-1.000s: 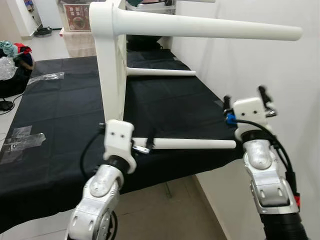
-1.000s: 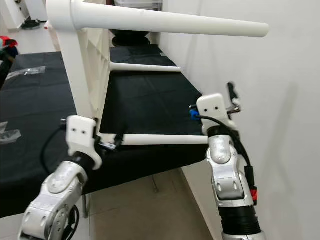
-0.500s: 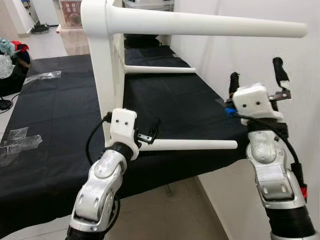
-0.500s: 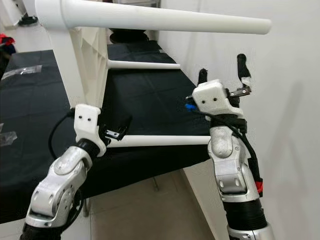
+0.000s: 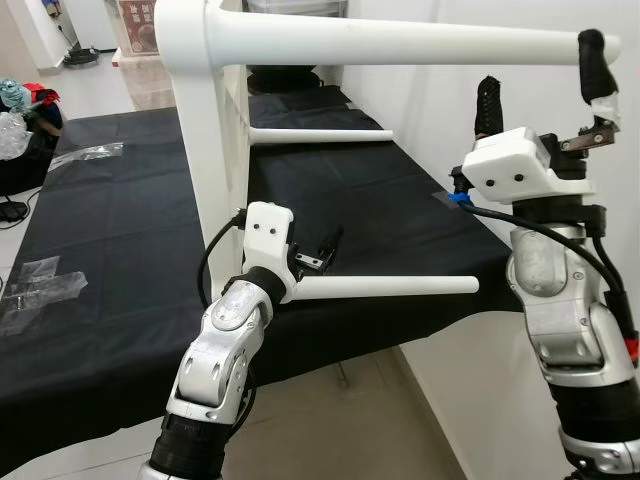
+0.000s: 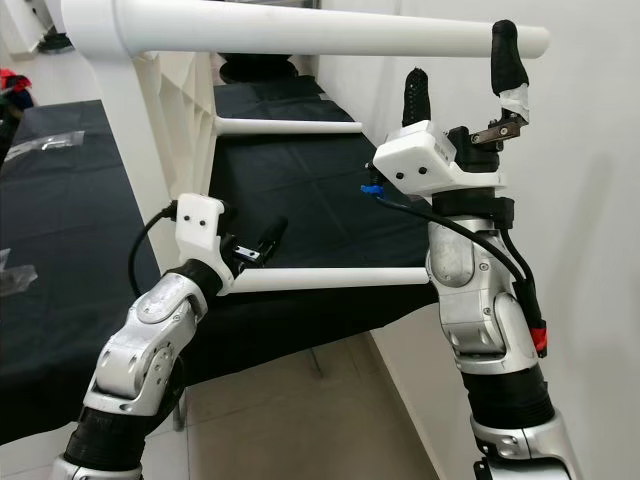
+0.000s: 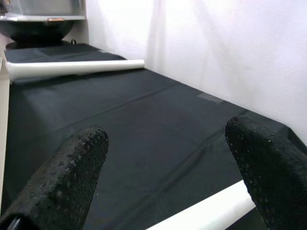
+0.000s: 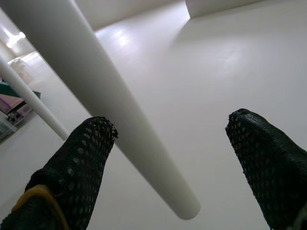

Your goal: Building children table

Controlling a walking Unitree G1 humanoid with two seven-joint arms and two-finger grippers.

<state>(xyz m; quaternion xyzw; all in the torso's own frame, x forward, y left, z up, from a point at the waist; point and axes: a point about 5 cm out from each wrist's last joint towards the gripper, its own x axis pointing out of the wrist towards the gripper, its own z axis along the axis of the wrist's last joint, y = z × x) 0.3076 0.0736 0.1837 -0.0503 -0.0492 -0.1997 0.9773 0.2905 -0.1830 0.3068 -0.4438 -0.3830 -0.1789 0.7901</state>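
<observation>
Children's table (image 5: pixel 210 150): white, tipped on its side on black-covered bench (image 5: pixel 120 230), legs horizontal. Right gripper (image 5: pixel 540 85): fingers spread wide, raised beside tip of top leg (image 5: pixel 400 45), holding nothing. Left gripper (image 5: pixel 322 250): fingers parted over lower leg (image 5: pixel 390 287) (unclamped). Step: reaching for legs. Next: centre each leg between fingers, then close
</observation>
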